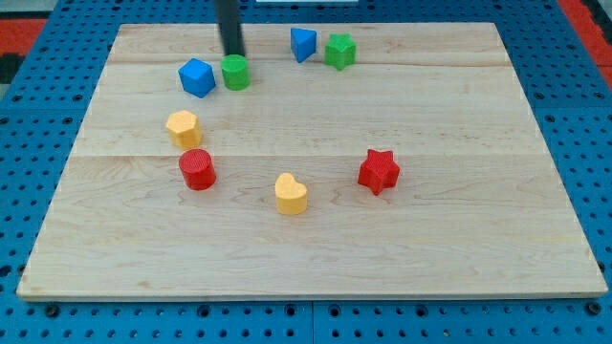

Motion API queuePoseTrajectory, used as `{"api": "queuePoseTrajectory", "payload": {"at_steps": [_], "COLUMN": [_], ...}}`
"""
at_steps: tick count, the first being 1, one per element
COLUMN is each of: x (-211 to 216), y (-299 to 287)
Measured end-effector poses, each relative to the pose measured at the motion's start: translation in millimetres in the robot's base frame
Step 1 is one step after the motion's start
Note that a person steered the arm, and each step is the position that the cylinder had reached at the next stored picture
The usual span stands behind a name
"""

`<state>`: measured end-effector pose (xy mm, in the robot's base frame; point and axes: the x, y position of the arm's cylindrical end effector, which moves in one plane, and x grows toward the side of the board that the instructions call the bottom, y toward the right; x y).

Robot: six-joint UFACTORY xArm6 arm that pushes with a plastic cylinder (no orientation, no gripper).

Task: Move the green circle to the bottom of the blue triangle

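The green circle [235, 72] sits near the view's top, left of centre. The blue triangle [303, 44] lies up and to the right of it, close to the board's top edge. My tip [232, 53] stands just above the green circle, touching or almost touching its top side. A blue cube [196, 77] sits directly left of the green circle. A green star [339, 51] sits right beside the blue triangle, on its right.
A yellow hexagon-like block [183, 128] and a red cylinder [198, 170] sit at the left. A yellow heart [291, 194] is at lower centre, a red star [379, 171] to its right. The wooden board [478, 239] rests on a blue pegboard.
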<state>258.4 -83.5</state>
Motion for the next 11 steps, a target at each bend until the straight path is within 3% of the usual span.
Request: {"api": "queuePoseTrajectory", "payload": {"at_steps": [1,3,4,5,6,8,10,11], "x": [34.3,114.4,133.8,145.5,111.3,65.4,97.5,72.8], "y": [-55.7,-46.4,-55.4,-14.6,16.6,21.1,52.4,98.4]}}
